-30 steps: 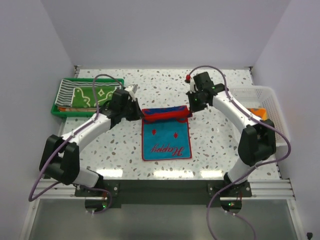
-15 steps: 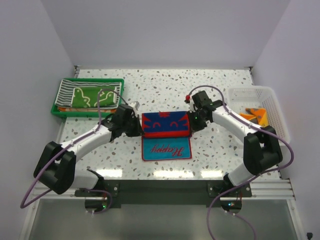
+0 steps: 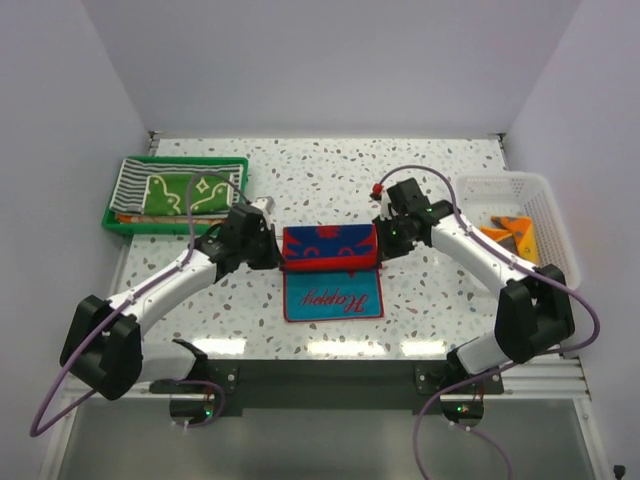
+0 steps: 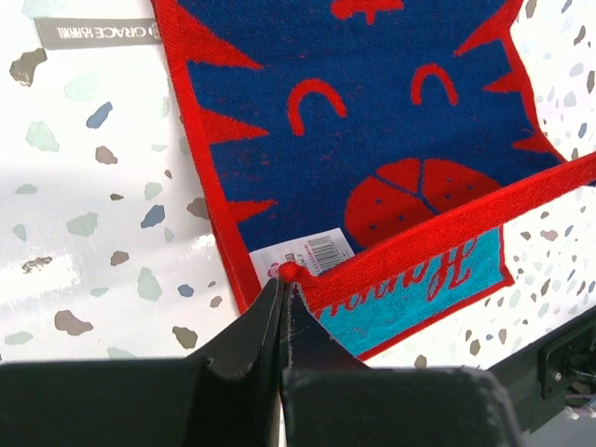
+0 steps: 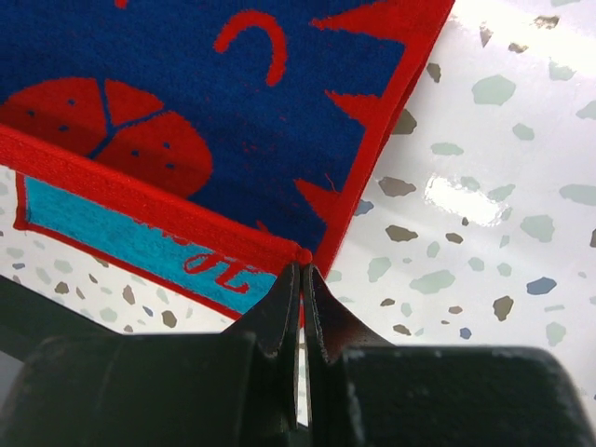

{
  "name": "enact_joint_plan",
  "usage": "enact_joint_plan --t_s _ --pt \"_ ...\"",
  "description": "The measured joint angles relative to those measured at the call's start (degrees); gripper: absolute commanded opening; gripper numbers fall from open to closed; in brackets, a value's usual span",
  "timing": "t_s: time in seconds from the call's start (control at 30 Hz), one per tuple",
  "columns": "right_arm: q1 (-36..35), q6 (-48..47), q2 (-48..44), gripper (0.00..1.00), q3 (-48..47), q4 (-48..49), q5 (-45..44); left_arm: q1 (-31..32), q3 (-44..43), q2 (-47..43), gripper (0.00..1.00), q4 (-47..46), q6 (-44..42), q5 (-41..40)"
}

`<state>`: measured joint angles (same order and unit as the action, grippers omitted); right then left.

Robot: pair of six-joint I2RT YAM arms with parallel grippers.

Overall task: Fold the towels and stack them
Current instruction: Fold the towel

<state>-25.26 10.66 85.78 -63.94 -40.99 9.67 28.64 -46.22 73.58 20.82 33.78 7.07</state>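
Observation:
A red-bordered towel (image 3: 330, 246) lies in the middle of the table, its dark blue side with red cartoon drawings folded over the turquoise half with red lettering (image 3: 333, 297). My left gripper (image 3: 278, 262) is shut on the flap's left corner, seen in the left wrist view (image 4: 284, 277). My right gripper (image 3: 381, 256) is shut on the flap's right corner, seen in the right wrist view (image 5: 301, 264). The flap's red edge is held stretched between the two grippers a little above the turquoise half. A striped towel (image 3: 134, 177) and a green towel with white drawings (image 3: 185, 192) lie in the tray.
A green plastic tray (image 3: 113, 220) stands at the far left. A white mesh basket (image 3: 562, 252) stands at the right with an orange towel (image 3: 508, 228) inside. The table is white terrazzo with walls on three sides.
Both grippers have carried the towel's far edge toward the near side. The blue flap, a narrow strip one second ago, now covers the upper half of the towel.

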Motion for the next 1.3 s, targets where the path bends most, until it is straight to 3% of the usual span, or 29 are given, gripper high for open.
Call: enact_joint_plan --t_s 0.47,0.93,1.3 --pt "-1.2 2.5 1.3 0.0 11.0 5.1 2.3 1.5 10.0 0.3 0.0 -3.5 1.7 6.0" --pt "-1.3 3.2 2.7 0.0 9.6 5.0 1.4 1.8 10.6 0.0 0.0 -4.0 2.1 6.0" --pt "-1.3 2.3 -3.5 0.0 6.2 1.3 -1.4 2.6 8.5 -3.7 0.0 -2.3 2.1 4.9"
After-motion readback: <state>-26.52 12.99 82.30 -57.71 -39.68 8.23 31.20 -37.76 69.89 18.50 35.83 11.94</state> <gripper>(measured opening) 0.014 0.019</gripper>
